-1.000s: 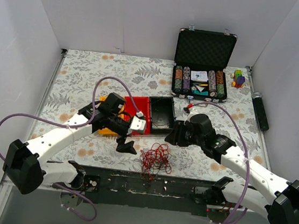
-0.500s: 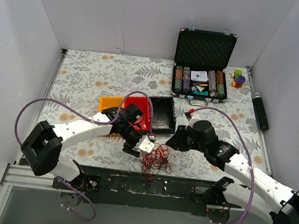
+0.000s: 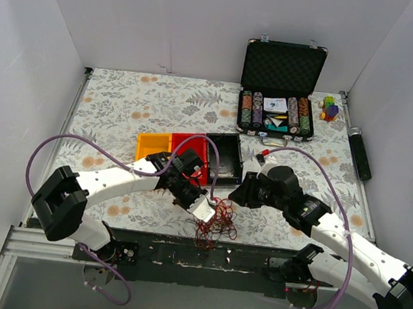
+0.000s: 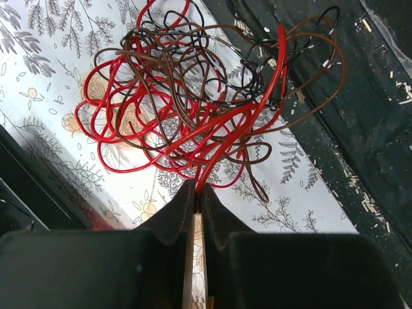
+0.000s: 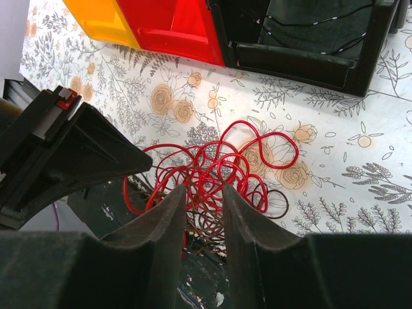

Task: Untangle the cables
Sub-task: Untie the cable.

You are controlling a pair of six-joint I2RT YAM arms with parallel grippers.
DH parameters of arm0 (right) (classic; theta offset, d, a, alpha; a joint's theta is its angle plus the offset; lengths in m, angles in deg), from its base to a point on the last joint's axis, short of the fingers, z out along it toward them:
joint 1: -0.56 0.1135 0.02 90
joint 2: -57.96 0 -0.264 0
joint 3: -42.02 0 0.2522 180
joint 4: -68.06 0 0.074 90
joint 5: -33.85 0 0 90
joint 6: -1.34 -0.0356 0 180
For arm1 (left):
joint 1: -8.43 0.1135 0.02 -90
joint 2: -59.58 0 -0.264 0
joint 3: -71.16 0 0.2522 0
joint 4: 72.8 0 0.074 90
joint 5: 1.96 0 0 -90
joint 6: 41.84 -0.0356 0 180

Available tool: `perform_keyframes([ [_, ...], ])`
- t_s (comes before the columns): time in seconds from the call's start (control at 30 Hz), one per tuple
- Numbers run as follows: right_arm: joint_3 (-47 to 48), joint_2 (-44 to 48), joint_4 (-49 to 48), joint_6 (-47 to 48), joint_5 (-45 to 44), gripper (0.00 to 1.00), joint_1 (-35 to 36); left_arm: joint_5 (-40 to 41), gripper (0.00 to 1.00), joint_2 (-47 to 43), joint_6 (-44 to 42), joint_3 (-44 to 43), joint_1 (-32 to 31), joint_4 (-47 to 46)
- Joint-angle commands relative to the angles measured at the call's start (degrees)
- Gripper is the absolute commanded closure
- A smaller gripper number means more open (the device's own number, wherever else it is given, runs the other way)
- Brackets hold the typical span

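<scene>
The floral desk (image 3: 122, 108) carries an open chip case (image 3: 280, 88) at its back edge. Nearer the middle, three trays sit in a row: an orange tray (image 3: 151, 144), a red tray (image 3: 192, 147) and a black tray (image 3: 225, 157). In front of them, one tangle of cables (image 3: 215, 219) lies at the near edge, spilling over the dark rail (image 3: 255, 253). Its red, brown and black strands are too knotted to count. The left pincer (image 4: 195, 196) is clamped on a red strand. The right pincer (image 5: 204, 193) hangs over the tangle with its jaws apart.

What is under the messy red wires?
The cables lie on the flowery tablecloth and partly over the dark table edge. Their thick middle hides what's right underneath.
</scene>
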Motion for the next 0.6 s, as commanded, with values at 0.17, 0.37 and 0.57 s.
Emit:
perform_keyframes([
  [0.17, -1.60, 3.10, -6.13, 2.05, 1.43, 0.46, 1.76, -0.67, 1.00, -3.22, 13.63, -6.44, -1.75, -3.55],
  [0.37, -0.72, 6.26, -6.48, 4.95, -2.95, 0.39, 5.71, 1.44, 1.00, -2.70, 33.75, -13.47, -1.66, -9.97],
  [0.57, -1.60, 13.37, -8.24, 6.27, -6.39, 0.39, 8.70, 0.83, 1.00, -2.43, 47.48, -15.06, -1.66, -13.23],
])
